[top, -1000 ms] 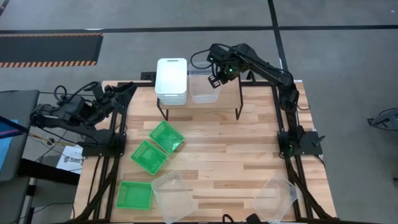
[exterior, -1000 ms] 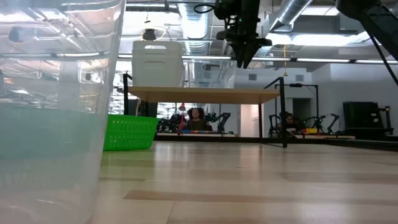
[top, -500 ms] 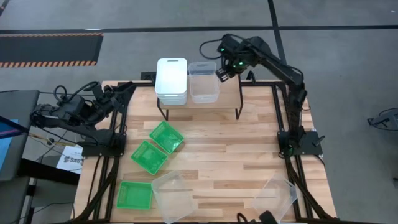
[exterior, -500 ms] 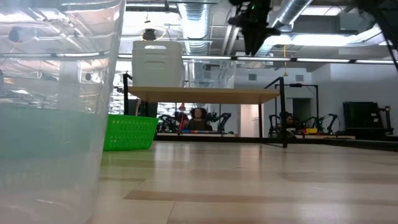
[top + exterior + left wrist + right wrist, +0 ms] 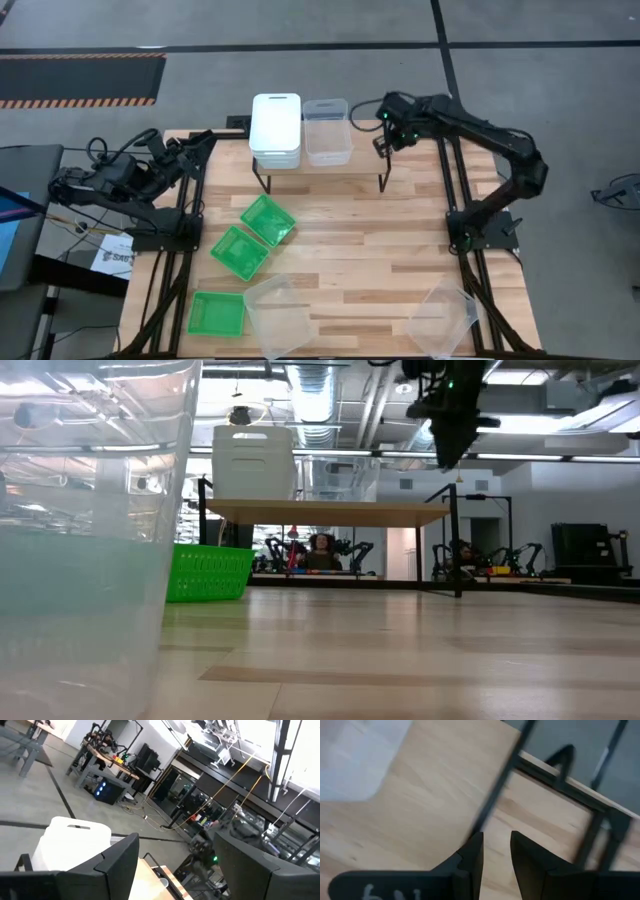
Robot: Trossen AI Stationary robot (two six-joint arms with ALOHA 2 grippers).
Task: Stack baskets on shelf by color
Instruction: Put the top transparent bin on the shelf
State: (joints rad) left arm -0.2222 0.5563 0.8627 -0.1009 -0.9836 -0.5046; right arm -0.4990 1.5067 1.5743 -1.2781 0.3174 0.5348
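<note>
The right gripper (image 5: pixel 384 146) has pulled away from the clear basket (image 5: pixel 326 131), which now sits on the shelf (image 5: pixel 365 160) beside the white stack (image 5: pixel 275 128); its fingers are part-open, empty. Two clear baskets (image 5: pixel 278 313) wait near the counter's front edge. The left gripper (image 5: pixel 197 143) rests open at the left edge.

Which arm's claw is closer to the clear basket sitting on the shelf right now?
The right. The right claw hovers just past the shelf end, beside the clear basket. The left claw waits at the table's left edge, beyond the white baskets.
</note>
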